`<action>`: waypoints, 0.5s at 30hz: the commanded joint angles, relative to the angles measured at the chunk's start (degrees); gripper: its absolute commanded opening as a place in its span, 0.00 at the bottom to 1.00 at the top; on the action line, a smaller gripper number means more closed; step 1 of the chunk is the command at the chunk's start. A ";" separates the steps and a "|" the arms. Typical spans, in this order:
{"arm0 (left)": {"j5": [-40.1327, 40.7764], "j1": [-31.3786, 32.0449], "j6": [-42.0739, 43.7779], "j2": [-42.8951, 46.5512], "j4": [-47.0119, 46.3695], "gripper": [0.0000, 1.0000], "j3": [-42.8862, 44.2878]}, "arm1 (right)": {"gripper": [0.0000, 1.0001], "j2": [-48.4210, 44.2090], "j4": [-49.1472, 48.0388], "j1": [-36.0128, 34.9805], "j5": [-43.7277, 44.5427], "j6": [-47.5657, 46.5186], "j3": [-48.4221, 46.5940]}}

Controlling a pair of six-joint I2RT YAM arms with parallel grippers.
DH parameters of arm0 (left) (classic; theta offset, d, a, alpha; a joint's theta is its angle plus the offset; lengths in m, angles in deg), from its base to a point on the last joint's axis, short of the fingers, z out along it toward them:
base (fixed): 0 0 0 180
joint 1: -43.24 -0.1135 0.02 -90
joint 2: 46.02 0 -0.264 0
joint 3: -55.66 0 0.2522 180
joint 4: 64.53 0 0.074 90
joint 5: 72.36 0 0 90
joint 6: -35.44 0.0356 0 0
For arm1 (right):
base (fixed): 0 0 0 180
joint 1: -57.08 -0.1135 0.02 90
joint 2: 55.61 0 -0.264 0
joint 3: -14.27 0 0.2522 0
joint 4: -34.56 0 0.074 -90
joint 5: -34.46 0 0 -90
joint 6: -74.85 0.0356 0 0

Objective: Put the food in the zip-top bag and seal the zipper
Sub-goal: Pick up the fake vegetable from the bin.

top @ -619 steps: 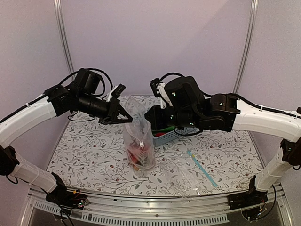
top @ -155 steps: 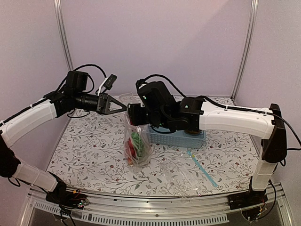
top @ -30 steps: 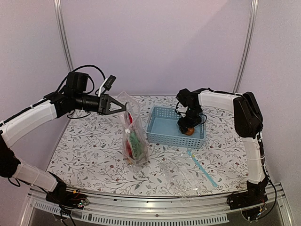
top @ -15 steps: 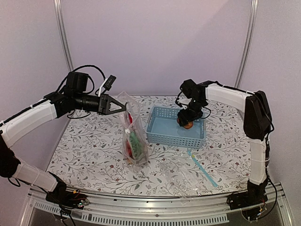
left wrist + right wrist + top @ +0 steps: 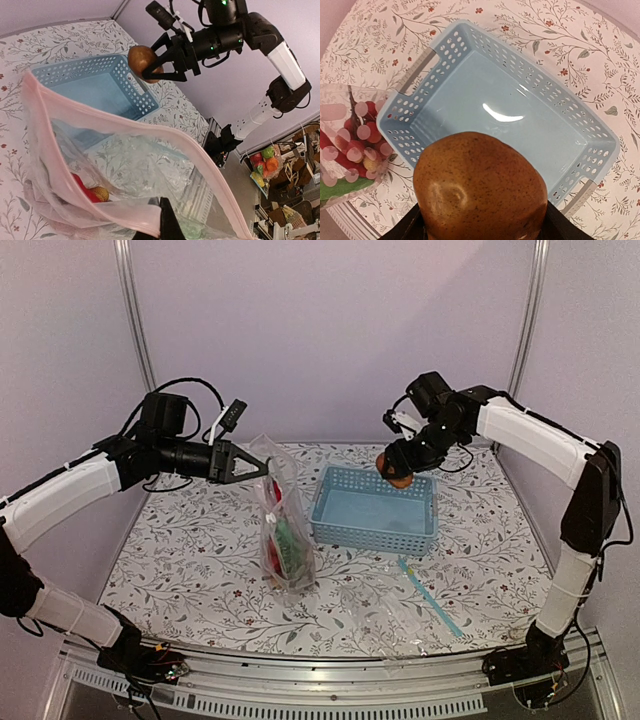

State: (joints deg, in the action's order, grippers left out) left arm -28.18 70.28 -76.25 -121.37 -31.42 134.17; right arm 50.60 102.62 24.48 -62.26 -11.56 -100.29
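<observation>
Zip-top bag (image 5: 290, 540) hangs from left gripper (image 5: 262, 468); right gripper (image 5: 398, 469) holds potato (image 5: 480, 192).

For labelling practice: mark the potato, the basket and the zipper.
potato (image 5: 480, 192), right wrist view, top surface
basket (image 5: 375, 512), top external view, bare floor
zipper (image 5: 120, 216), left wrist view, near lip

Robot lab: aluminium-framed booth (image 5: 136, 320)

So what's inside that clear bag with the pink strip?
Low in the bag: red round fruits and a green vegetable. Crinkled plastic hides anything beneath them. The brown lump is outside, held by the right tool.
</observation>
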 commanded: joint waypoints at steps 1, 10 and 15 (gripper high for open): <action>-0.21 -0.06 0.80 0.80 0.27 0.00 -0.31 | 0.62 -8.95 -2.39 -4.14 -4.10 5.98 -1.04; -2.44 0.60 0.03 1.71 -1.85 0.00 -0.97 | 0.62 -15.00 -9.46 -18.10 0.95 12.75 -4.84; -3.38 1.63 0.30 2.44 -2.71 0.00 -1.29 | 0.62 -11.46 -13.86 -24.60 5.57 14.23 -7.84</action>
State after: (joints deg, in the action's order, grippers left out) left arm -29.84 70.61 -76.25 -120.78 -31.85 133.60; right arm 35.83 93.25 3.46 -61.74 -0.06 -105.60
